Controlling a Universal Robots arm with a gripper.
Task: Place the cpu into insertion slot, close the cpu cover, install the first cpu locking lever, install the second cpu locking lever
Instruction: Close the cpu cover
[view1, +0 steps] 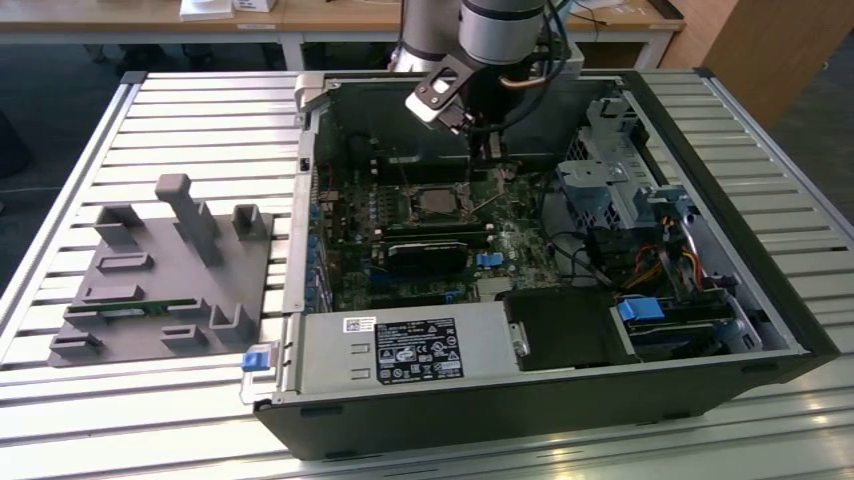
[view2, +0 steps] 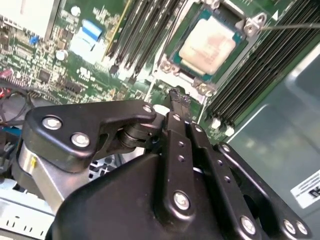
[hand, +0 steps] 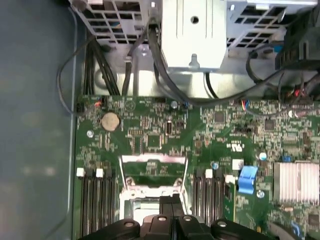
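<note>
Hand is narrow: fingers pressed together, nothing between them that I can see. Tips hang over one edge of the socket, inside the open computer case.

Chip sits flat in the socket, pale top up, just past my tips and not touching them.

Lever is a thin wire running out from a socket corner, beyond the chip from my tips, long axis pointing away over the memory slots. It looks unlatched.

Cover is the shiny frame just beyond the tips in the first wrist view. It looks tipped up, but I can't be sure from this angle.
</note>
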